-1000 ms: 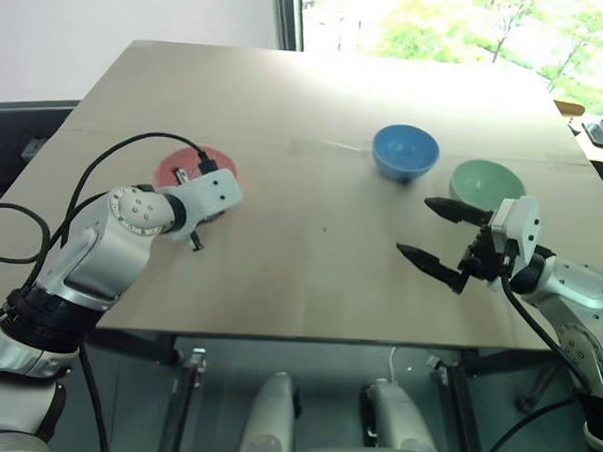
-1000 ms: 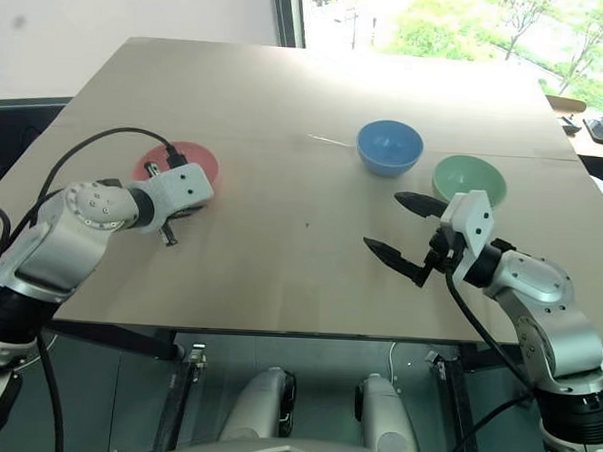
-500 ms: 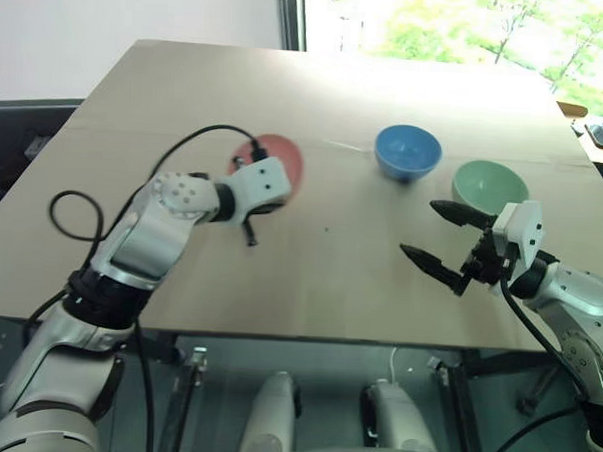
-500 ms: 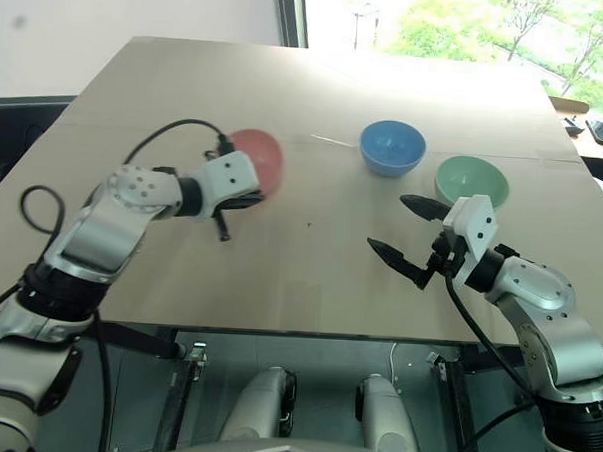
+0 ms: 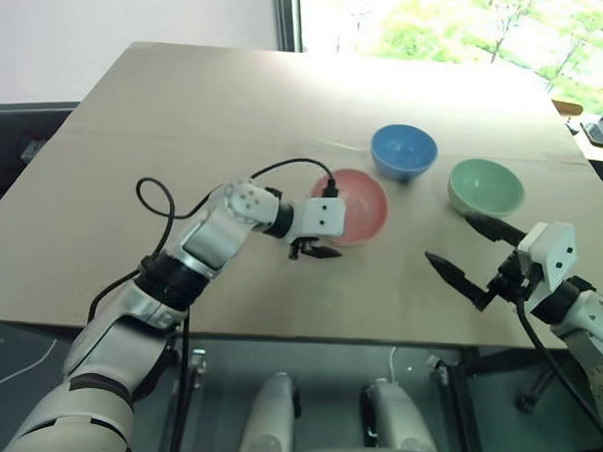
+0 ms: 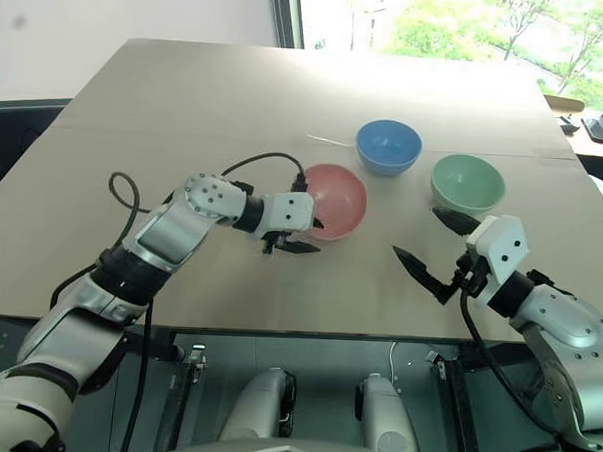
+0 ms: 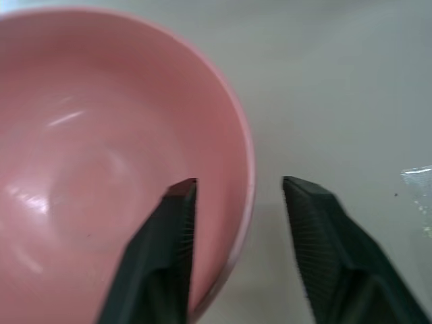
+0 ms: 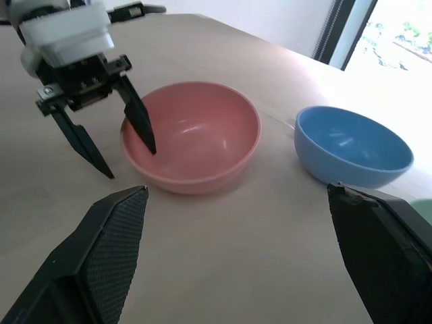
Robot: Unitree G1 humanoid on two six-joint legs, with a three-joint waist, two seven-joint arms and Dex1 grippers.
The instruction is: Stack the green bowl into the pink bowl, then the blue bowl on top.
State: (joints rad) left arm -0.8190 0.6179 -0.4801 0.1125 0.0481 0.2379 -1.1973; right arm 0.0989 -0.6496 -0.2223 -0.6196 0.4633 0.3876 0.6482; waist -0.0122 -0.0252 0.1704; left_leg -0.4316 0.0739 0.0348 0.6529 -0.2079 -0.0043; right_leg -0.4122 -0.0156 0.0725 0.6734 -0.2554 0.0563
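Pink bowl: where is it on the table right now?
In the left eye view the pink bowl sits mid-table, just left of and nearer than the blue bowl, with the left gripper straddling its near-left rim, fingers open.

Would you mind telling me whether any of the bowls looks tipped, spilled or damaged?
Nothing stands out. The pink bowl, blue bowl and green bowl all sit upright, empty and apart on the table.

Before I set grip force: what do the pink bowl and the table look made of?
Pink bowl: probably smooth plastic, glossy; light streaks show inside, wall thin and even. Table: looks like matte pale wood or laminate, with no glare and a faint seam across it.
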